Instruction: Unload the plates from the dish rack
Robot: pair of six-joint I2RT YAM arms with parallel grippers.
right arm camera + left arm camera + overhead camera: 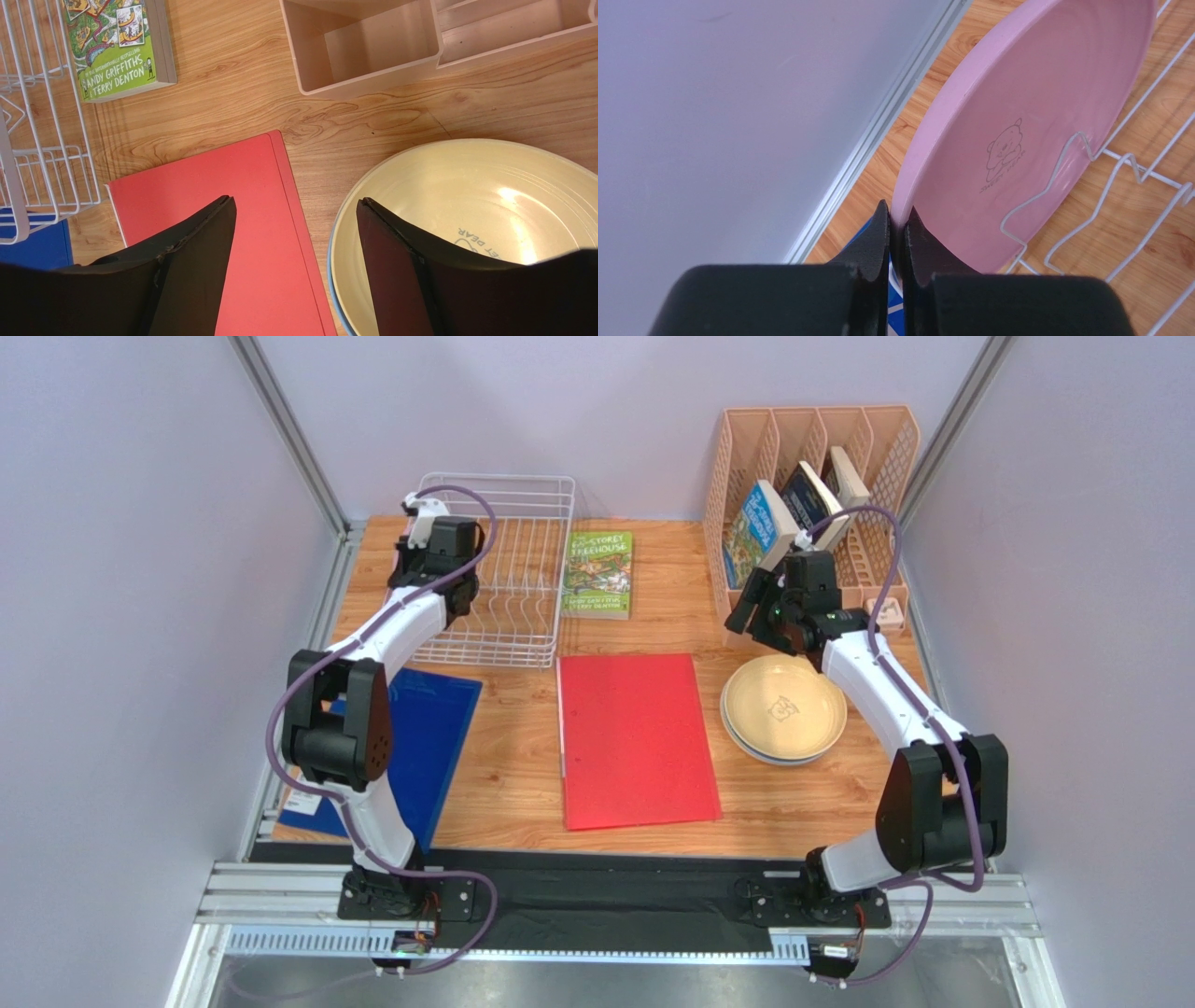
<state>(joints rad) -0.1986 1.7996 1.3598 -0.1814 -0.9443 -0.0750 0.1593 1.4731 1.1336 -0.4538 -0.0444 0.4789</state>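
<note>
Nearly done, by the look of it. Unloaded plates sit stacked on the surface at right: a pale yellow plate on top, a light blue rim under it; what lies lower is hidden. Only the pink plate shows in the dish rack, standing on edge among the wire dividers.

Left arm reaches forward over the rack's left end, left tool clenched on the pink plate's rim. Right arm is bent above the stack's far side, right tool spread wide and holding nothing, between the red folder and the stack.
</note>
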